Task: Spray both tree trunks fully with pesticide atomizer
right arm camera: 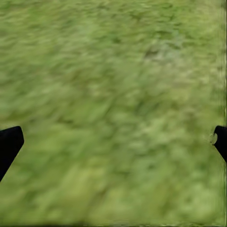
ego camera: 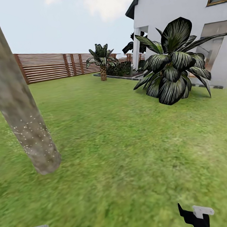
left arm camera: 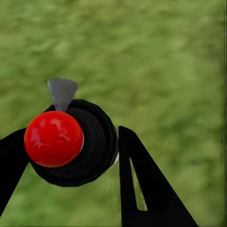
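The left gripper (left arm camera: 71, 156) holds the pesticide atomizer (left arm camera: 71, 142), a dark round body with a red ball on top, closed between its fingers over the grass (left arm camera: 156, 56), while the right gripper (right arm camera: 113, 142) is spread wide and empty. The risk I see is that the tree trunk (ego camera: 22, 114) has white speckles only on its lower part, so spraying from one side may leave bark uncovered. The garden is a soft lawn with a wooden fence (ego camera: 45, 67) and a white house (ego camera: 175, 8) behind.
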`<state>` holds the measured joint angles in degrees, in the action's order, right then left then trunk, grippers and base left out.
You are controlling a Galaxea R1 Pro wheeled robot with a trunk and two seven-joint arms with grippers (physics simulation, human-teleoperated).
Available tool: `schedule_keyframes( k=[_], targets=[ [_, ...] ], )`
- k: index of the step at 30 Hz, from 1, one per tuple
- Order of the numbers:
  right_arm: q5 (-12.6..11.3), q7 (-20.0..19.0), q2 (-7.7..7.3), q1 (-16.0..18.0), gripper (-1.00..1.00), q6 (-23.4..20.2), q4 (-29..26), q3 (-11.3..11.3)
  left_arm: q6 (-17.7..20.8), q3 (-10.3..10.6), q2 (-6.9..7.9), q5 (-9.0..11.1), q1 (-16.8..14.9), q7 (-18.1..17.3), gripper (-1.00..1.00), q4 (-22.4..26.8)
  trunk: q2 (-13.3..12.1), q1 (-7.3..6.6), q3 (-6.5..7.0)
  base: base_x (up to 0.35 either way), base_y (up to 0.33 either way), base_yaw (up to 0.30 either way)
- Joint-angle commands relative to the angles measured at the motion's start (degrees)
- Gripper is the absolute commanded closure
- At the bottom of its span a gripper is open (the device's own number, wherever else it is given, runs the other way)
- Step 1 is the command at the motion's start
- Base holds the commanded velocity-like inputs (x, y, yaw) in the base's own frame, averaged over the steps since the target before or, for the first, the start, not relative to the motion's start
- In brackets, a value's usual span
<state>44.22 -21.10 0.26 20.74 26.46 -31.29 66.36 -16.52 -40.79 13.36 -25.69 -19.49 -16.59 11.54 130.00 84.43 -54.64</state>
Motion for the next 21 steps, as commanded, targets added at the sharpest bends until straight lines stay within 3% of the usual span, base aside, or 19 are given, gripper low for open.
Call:
schedule_keyframes(
  k=[1,6,21],
  targets=[
    [0.0,0.0,0.0,0.0,-1.0,0.0,0.0,0.0,0.0,0.0,0.0,0.0,0.0,0.0,1.0,0.0,0.0,0.0,0.0,0.0,0.0,-0.267],
    [0.0,0.0,0.0,0.0,-1.0,0.0,0.2,0.0,0.0,-0.1,0.0,0.0,0.0,0.0,1.0,0.0,0.0,0.0,0.0,-0.084,0.048,-0.267],
    [0.1,0.0,0.0,0.0,-1.0,0.0,0.3,-0.1,0.0,-0.1,0.0,0.0,0.0,0.0,1.0,0.1,0.0,0.0,0.0,-0.27,0.231,-0.267]
  ],
)
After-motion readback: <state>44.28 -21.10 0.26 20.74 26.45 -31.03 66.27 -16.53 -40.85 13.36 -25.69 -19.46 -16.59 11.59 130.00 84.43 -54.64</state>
